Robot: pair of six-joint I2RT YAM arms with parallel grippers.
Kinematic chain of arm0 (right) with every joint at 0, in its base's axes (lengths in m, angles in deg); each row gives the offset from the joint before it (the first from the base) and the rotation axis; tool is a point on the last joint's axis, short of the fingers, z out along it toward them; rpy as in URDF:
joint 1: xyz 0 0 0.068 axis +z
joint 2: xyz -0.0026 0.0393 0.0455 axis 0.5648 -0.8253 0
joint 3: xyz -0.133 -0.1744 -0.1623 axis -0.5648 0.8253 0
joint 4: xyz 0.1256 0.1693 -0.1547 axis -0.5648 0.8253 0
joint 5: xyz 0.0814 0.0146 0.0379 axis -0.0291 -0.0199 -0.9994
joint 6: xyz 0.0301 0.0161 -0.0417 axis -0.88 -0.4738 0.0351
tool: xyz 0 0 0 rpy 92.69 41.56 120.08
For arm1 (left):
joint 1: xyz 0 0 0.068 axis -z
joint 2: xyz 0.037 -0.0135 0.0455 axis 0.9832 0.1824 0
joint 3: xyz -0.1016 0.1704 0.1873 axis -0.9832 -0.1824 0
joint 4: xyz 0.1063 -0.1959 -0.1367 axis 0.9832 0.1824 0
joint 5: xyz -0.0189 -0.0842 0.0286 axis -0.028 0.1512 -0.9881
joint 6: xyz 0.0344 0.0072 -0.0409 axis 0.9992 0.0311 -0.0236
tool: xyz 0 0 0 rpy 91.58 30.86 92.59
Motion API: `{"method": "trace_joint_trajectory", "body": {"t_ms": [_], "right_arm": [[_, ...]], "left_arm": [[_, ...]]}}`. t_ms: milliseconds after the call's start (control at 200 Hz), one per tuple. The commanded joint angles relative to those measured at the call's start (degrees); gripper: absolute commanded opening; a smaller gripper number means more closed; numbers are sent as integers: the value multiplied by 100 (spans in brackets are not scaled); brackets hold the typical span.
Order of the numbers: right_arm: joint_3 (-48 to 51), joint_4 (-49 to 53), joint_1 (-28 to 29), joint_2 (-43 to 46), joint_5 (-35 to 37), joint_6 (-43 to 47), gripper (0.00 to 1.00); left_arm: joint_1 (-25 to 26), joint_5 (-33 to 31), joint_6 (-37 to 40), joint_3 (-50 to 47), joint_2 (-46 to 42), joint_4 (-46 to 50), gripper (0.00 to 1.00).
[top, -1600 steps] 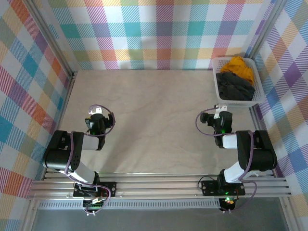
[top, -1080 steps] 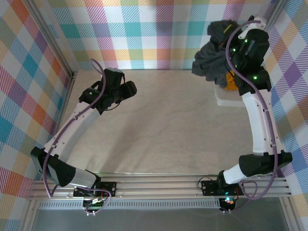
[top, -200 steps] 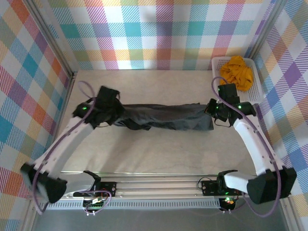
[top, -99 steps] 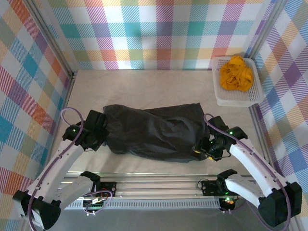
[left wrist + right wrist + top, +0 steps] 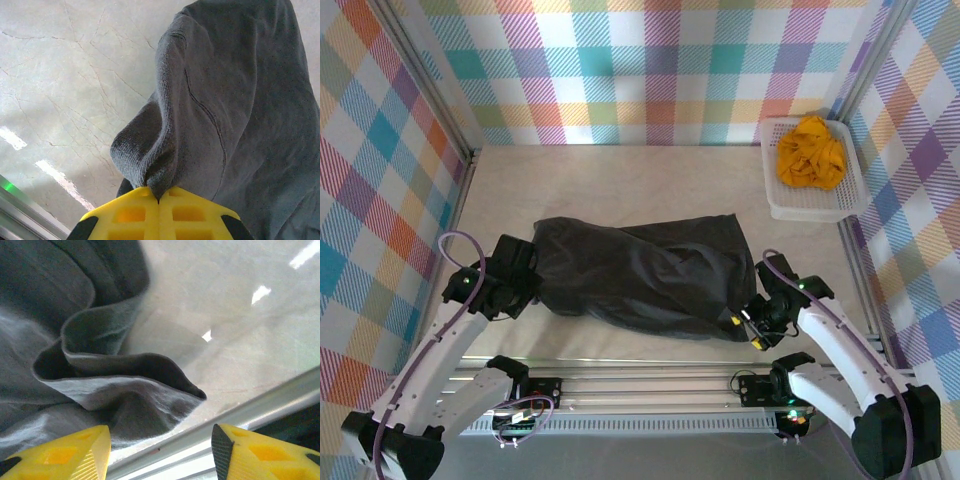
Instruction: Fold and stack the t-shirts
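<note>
**A:** Seen from above, where do the shirts lie?

**B:** The charcoal-grey t-shirt [image 5: 640,275] lies rumpled across the near half of the table [image 5: 620,180], between the two arms. The left gripper [image 5: 530,290] is at its left edge and the right gripper [image 5: 747,331] is at its near right corner. The mustard-orange t-shirt [image 5: 810,152] sits bunched in the white basket [image 5: 772,205] at the far right corner.

**A:** And the left wrist view?

**B:** The left gripper [image 5: 159,200] has its yellow fingers [image 5: 130,217] pressed tight together, with a pinch of the grey shirt's edge caught between them. The charcoal-grey t-shirt [image 5: 240,100] spreads away to the right, with bare tabletop [image 5: 60,85] on the left.

**A:** The right wrist view?

**B:** The right gripper [image 5: 161,436] has its jaws standing apart, about halfway, and they grip nothing. A curled fold of the charcoal-grey t-shirt [image 5: 75,340] rests on the table [image 5: 225,315] just ahead of them, beside the metal rail [image 5: 250,410] at the table's edge.
</note>
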State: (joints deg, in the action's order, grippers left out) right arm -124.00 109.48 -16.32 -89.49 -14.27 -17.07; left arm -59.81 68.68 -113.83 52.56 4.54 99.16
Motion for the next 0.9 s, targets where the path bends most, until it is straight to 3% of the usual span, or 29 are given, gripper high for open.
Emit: {"method": "trace_joint_trajectory", "body": {"t_ms": [0, 200, 350, 575, 755, 900], "right_arm": [[62, 417, -14, 241, -263, -462, 56], [962, -556, -14, 446, -922, -1126, 56], [1420, -1482, -14, 288, -573, -1464, 53], [1544, -2997, -49, -96, 156, -1584, 35], [1278, -2969, -50, -481, 79, -1537, 33], [795, -2335, -53, -1004, 80, -1590, 16]], "left_arm": [[-70, 43, 23, -66, -97, 170, 0], [-70, 190, 88, -117, -21, 65, 0], [-70, 279, 169, -144, -6, 51, 0], [-70, 314, 262, -198, -69, 56, 0], [-70, 400, 235, -291, -100, -46, 0], [-70, 456, 186, -390, -98, -168, 0]]}}
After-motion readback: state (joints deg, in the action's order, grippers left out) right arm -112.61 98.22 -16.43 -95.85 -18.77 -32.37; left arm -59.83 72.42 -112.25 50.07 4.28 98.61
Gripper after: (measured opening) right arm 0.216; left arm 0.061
